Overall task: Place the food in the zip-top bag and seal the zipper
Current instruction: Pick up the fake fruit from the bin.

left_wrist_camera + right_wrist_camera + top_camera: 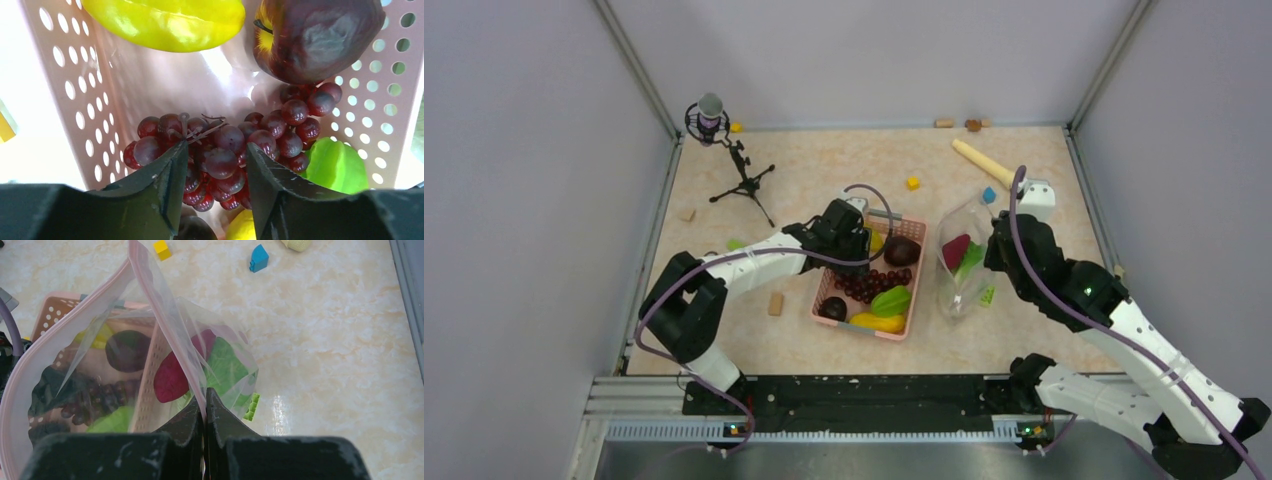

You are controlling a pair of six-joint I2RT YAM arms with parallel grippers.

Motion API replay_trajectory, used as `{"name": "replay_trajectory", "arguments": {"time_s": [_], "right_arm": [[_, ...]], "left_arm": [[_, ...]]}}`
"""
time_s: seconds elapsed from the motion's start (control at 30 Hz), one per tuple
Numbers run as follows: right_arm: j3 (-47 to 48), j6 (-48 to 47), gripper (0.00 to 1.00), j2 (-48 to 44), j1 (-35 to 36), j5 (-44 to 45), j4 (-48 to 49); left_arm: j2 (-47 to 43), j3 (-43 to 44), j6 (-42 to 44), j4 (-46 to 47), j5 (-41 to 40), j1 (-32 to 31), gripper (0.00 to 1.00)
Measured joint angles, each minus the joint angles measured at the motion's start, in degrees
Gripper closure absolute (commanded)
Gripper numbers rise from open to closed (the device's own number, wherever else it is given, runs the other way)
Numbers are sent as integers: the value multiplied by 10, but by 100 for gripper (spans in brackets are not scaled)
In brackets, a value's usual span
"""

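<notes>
Jaws of the left gripper (216,150) stand either side of the grape bunch (227,137), low in the pink basket (85,100), part closed. Whether they bite yet, cannot tell.

Risk here: the bunch is lumpy and loose. A pinch on a few outer grapes could slip, or the rest could swing and drop on the lift.

Right gripper (205,395) clenched on the rim of the zip-top bag (100,340), which stands just beside the basket. It holds the mouth up and open by the pink zipper (165,315).

Risk here: thin film may slide out of that pinch. The mouth would sag, and the next piece would land on the table.

Count, in bag:
- one magenta sweet potato (172,380)
- one lettuce piece (225,365)

Count, in basket:
- one grape bunch
- two yellow fruits (876,322)
- one green fruit (891,300)
- two dark round fruits (902,250)
</notes>
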Motion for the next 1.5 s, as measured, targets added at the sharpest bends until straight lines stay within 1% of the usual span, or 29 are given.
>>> {"name": "replay_trajectory", "arguments": {"time_s": [0.27,0.37,0.43,0.5,0.53,0.8,1.07,1.27,1.5], "right_arm": [[0,0,100,0,0,3,0],[0,0,100,-1,0,6,0],[0,0,100,-2,0,8,0],[0,0,100,-2,0,9,0],[0,0,100,-2,0,9,0],[0,1,100,-11,0,13,0],[0,1,100,-13,0,13,0],[0,1,100,-13,0,13,0],[0,1,100,-13,0,12,0]], "left_arm": [[16,14,0,-9,-11,0,60],[19,18,0,-12,-14,0,67],[24,22,0,-12,-14,0,77],[25,24,-1,-11,-13,0,95],[25,24,0,-11,-12,0,100],[15,21,0,-7,-7,0,100],[-74,18,14,13,22,0,100],[-95,59,38,23,57,0,100],[-105,112,72,22,78,0,100]]}}
